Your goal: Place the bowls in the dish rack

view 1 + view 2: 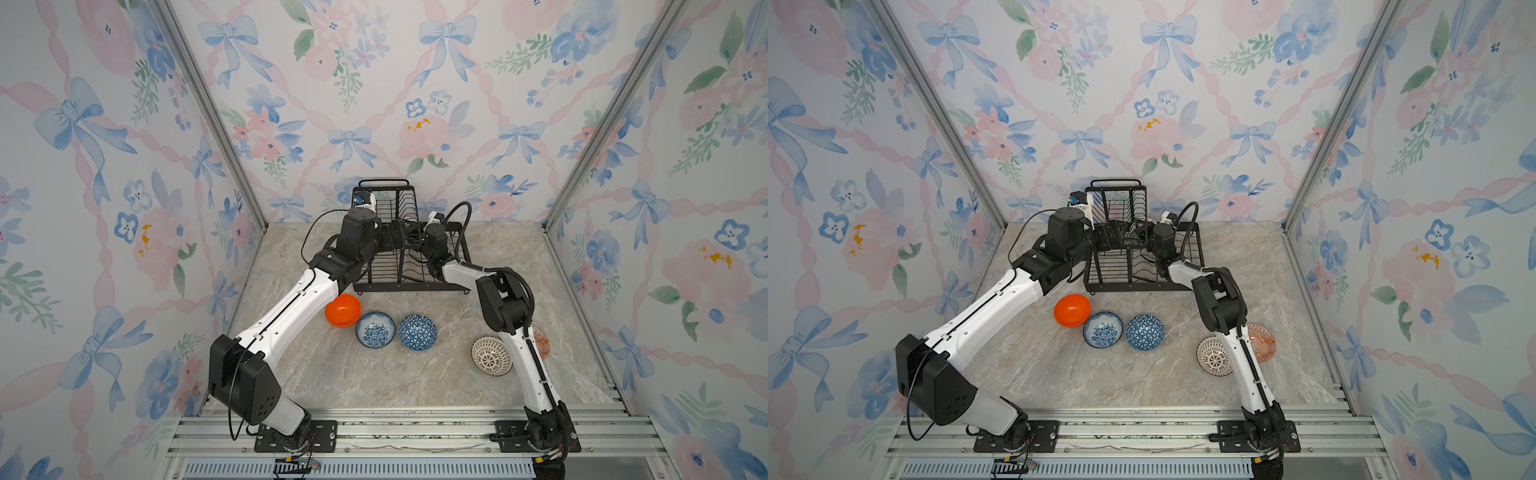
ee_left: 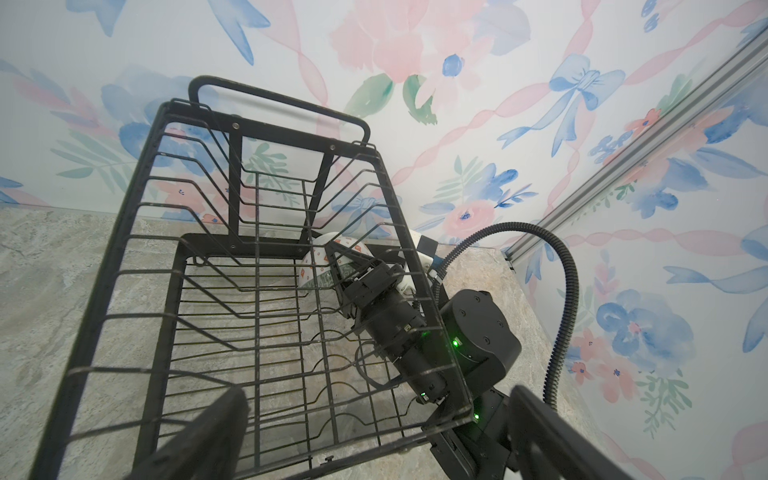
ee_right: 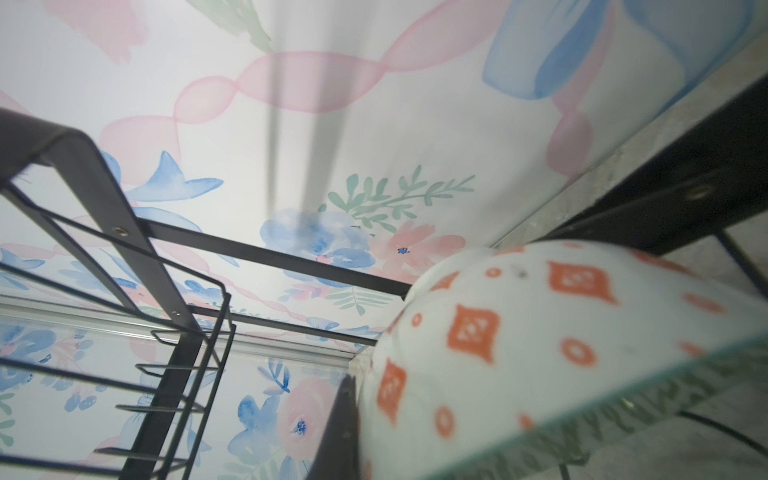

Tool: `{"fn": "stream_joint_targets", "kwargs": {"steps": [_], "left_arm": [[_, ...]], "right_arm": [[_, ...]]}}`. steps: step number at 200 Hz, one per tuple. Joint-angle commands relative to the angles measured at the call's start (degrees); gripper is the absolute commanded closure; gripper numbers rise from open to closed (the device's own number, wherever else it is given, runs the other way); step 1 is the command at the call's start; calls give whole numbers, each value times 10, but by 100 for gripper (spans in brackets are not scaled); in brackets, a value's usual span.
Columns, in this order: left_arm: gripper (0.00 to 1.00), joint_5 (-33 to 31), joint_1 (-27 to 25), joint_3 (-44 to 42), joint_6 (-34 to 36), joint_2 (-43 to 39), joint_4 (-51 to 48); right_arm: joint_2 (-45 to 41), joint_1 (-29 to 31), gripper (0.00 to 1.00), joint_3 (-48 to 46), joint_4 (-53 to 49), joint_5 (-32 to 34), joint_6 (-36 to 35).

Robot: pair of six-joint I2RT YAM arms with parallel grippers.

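Note:
The black wire dish rack (image 1: 415,286) (image 1: 1117,195) stands at the back of the table. In the left wrist view my right gripper (image 2: 338,266) reaches into its lower tray, under the raised basket (image 2: 166,249), shut on the rim of a white bowl (image 2: 316,270) (image 3: 519,332) with orange diamonds and a green rim. My left gripper (image 2: 382,440) hangs open and empty by the basket's near end. Several bowls lie in front on the table: orange (image 1: 343,309), blue-floral (image 1: 375,329), blue triangle-patterned (image 1: 417,332), white lattice (image 1: 491,356) and orange-red (image 1: 1262,341), partly behind my right arm.
The rack sits close to the back wall (image 1: 374,124), between aluminium corner posts (image 1: 208,104). My right arm's black cable hose (image 2: 569,291) arches over the tray's right side. A metal rail (image 1: 395,424) runs along the table's front edge.

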Motion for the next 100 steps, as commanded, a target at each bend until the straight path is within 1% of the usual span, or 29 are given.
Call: {"fn": "stream_joint_targets", "kwargs": {"steps": [1, 27, 100], "left_arm": [[2, 3, 5, -13, 10, -11, -7], [2, 2, 5, -19, 11, -14, -7], [2, 3, 7, -27, 10, -17, -7]], "right_arm": [[9, -1, 100, 22, 42, 18, -14], [16, -1, 100, 27, 39, 23, -13], [22, 6, 100, 11, 71, 42, -20]]}}
